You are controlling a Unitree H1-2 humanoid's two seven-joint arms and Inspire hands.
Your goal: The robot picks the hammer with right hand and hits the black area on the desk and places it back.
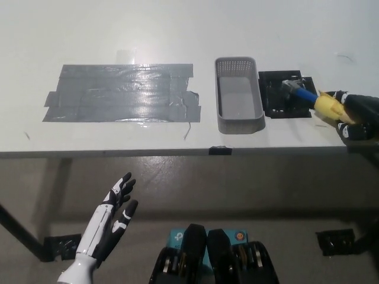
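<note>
The hammer with a metal head, blue neck and yellow grip [308,97] lies low over the white desk [177,29], its head down on the black square patch [288,94] at the desk's right side. The black right hand [357,117] is wrapped around the yellow grip, coming in from the right edge just off the near-right corner of the patch. Directly left of the patch, nearly touching it, stands a grey perforated plastic basket [239,123], long side running far to near. Farther left, a narrow gap from the basket, a wide patch of grey tape strips [121,92] is stuck flat on the desk. The white left hand [112,219] hangs below the desk's near edge at lower left, fingers spread and holding nothing.
</note>
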